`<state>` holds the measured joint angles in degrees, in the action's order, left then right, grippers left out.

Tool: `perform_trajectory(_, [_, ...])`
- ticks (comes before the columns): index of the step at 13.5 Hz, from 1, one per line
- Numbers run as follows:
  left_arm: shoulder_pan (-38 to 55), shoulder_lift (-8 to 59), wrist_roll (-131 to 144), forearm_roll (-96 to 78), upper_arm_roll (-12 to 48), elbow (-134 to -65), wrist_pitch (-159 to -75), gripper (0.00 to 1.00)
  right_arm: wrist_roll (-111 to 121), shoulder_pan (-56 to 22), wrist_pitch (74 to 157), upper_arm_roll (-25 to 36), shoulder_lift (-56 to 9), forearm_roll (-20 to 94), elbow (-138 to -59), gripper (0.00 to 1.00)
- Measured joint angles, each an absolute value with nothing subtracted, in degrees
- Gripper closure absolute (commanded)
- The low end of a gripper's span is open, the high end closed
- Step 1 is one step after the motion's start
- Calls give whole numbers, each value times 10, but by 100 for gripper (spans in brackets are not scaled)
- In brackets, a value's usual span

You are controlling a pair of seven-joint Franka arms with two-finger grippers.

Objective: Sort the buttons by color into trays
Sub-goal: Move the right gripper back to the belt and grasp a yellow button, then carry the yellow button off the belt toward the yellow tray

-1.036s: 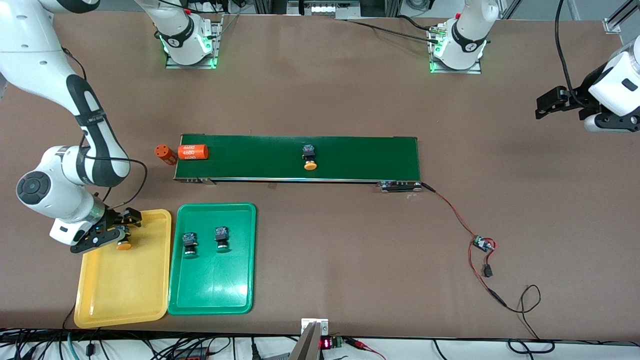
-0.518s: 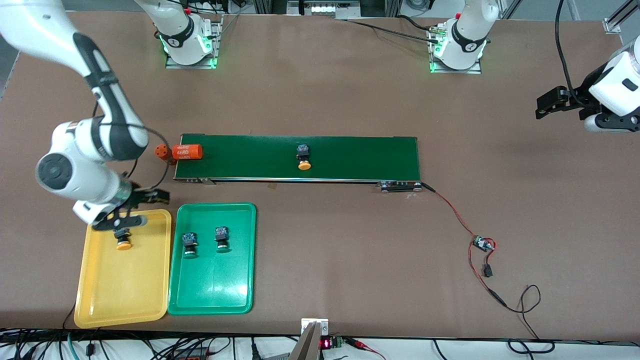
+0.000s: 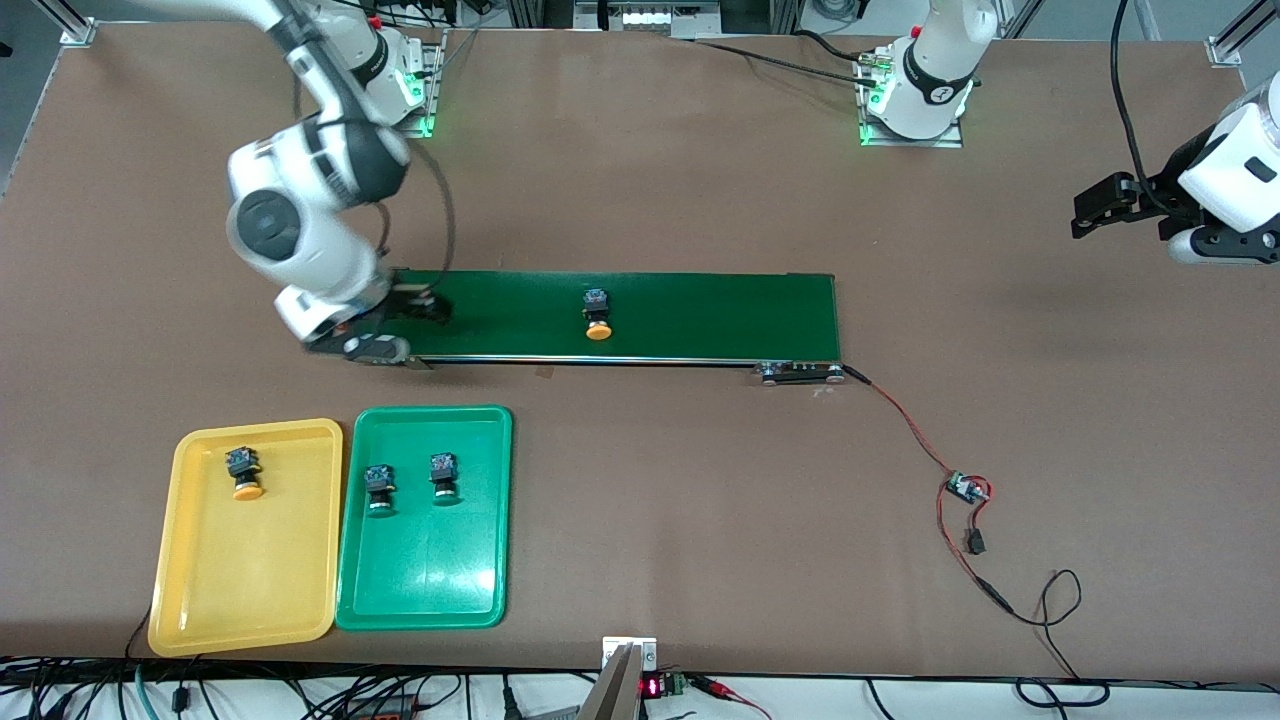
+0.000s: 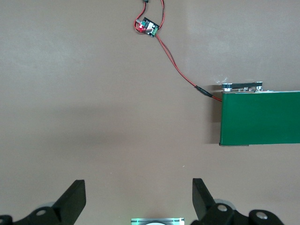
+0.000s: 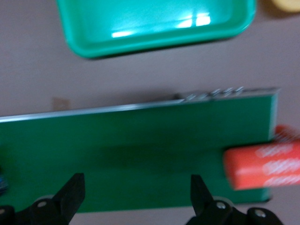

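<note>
Counting buttons: two green-capped, two orange-capped.

A conveyor belt crosses the middle of the frame, with a lone button on it near its centre. Low in the frame, toward the right arm's end of the table, two trays lie side by side. The outer tray holds a single button, and the inner tray holds two buttons beside each other.

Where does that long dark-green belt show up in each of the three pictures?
Front view: the conveyor belt runs across the middle of the table, with an orange-capped button on it.
Left wrist view: only one end shows, at the picture's edge.
Right wrist view: it fills the middle, under the right claw.
Shared landmark: the metal roller along the belt's edge.
</note>
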<state>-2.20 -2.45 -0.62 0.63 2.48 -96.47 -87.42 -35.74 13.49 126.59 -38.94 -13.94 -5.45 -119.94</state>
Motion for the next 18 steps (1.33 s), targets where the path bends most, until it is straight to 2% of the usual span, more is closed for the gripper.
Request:
perform_trajectory(2, [-22, -25, -6, 6, 25, -965, -874, 0, -423, 107, 1281, -419, -140, -54, -1207, 0])
perform_trajectory(8, [-23, -25, -6, 6, 21, -964, -874, 0, -478, 17, 1349, -421, -176, -54, -1214, 0])
perform_trajectory(18, [-23, -25, -6, 6, 23, -964, -874, 0, -478, 11, 1432, -391, -249, -132, -1213, 0])
